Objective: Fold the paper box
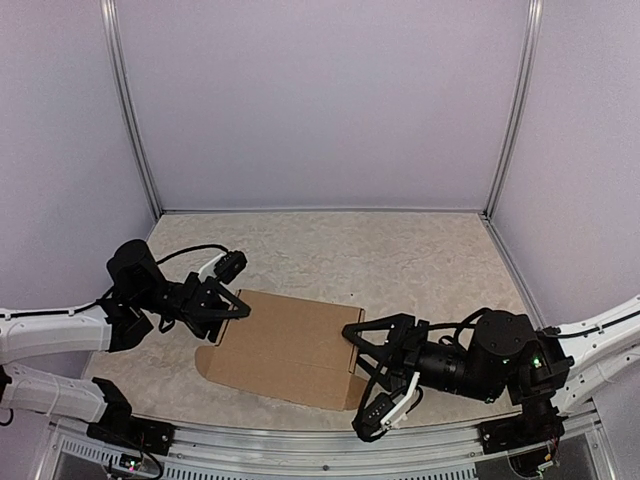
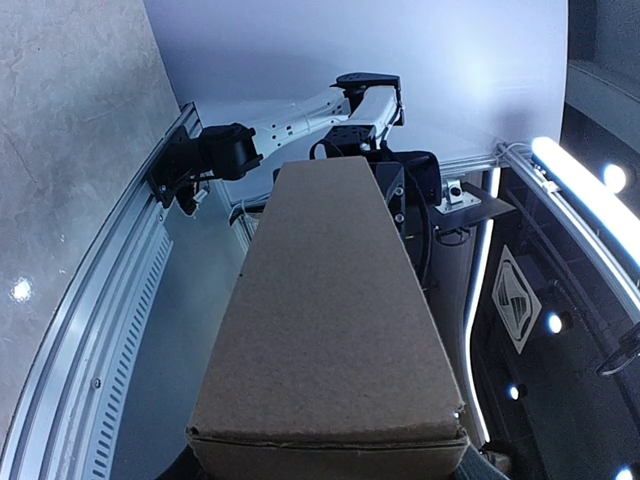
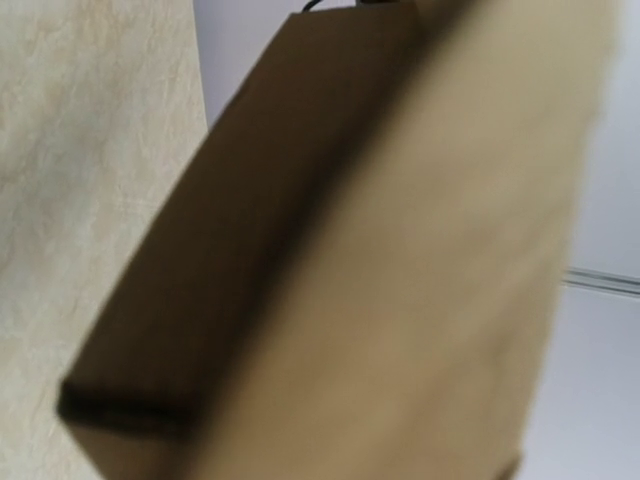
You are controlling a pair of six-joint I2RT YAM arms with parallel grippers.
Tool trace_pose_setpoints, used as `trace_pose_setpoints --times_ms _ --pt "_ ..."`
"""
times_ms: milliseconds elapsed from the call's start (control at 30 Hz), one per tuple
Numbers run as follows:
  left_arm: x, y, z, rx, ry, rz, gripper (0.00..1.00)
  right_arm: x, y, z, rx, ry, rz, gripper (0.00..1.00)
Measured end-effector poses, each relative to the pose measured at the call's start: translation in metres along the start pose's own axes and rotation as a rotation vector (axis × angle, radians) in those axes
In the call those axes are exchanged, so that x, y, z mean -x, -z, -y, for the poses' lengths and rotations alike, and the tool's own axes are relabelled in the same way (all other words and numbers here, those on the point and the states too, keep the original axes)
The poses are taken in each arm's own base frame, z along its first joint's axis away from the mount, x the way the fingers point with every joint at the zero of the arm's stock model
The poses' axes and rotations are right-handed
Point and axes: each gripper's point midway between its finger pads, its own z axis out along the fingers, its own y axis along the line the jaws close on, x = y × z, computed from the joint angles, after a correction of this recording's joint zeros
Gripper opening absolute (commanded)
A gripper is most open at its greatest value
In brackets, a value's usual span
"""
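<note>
**Operator:** Where is the workpiece?

**Technician:** The paper box [image 1: 290, 345] is held in the air well above the tabletop, toward the near edge. Its long axis runs left to right between the two arms. From above it looks like a closed, shallow rectangular form. In the left wrist view the top panel is plain, with a seam along the end face.

**Operator:** What is the state of each end effector?

**Technician:** The left end effector [image 1: 230, 305] is at the box's left end. Its jaws stand about half open with that end seated between them, which reads as a grip on the box. The right end effector [image 1: 365, 350] is at the right end, with its fingers to either side of the edge. Its wrist view shows only blurred cardboard and no fingers, so I cannot tell whether it has clamped.

**Operator:** How will the box handle?

**Technician:** As a judgement, it is light. The board is stiff across a panel and weak along each crease. The form is hollow, so a hard squeeze would probably buckle a wall. The matt surface should resist slipping. Take hold across an end, close to the corners, where the folded walls support each other. Avoid the middle of the top panel.

**Operator:** Anything smaller to note?

**Technician:** The left flap [image 1: 207, 362] and the right flap [image 1: 353, 392] project at the near corners and look untucked. Do not lift by them, because they will likely hinge.
</note>
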Motion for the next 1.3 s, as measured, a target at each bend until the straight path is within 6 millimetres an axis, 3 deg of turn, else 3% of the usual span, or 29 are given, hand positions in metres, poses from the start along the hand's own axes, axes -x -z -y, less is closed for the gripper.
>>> trace_pose_setpoints --times_ms 100,400,533,700,733,800,1033,1167,1300 --pt "0.001 -0.001 0.0 -0.007 0.001 -0.006 0.0 0.001 0.0 -0.001 -0.004 0.003 0.0 0.57" --pt "0.004 -0.003 -0.002 -0.019 0.012 -0.015 0.03 -0.001 0.002 -0.002 -0.011 0.009 -0.01 0.29" --pt "0.005 -0.004 -0.004 -0.019 0.012 -0.015 0.32 -0.002 0.002 -0.002 -0.011 0.005 -0.016 0.27" --pt "0.004 -0.005 -0.01 -0.006 0.003 -0.016 0.5 -0.002 0.003 -0.004 -0.004 -0.016 -0.017 0.24" --pt "0.004 -0.005 -0.011 0.0 0.002 -0.015 0.6 -0.002 0.003 -0.005 -0.001 -0.021 -0.018 0.24" --pt "0.005 -0.004 -0.014 0.012 -0.007 -0.008 0.97 -0.002 0.003 -0.007 0.004 -0.034 -0.018 0.24" --pt "0.019 0.008 -0.027 0.106 -0.052 0.092 0.99 -0.005 0.007 -0.005 0.006 -0.141 -0.023 0.22" --pt "0.046 0.038 -0.033 0.175 -0.075 0.251 0.99 -0.01 0.011 -0.007 0.019 -0.205 -0.033 0.23" --pt "0.063 0.068 -0.052 0.26 -0.052 0.396 0.99 -0.02 0.015 -0.007 0.039 -0.297 -0.058 0.23"
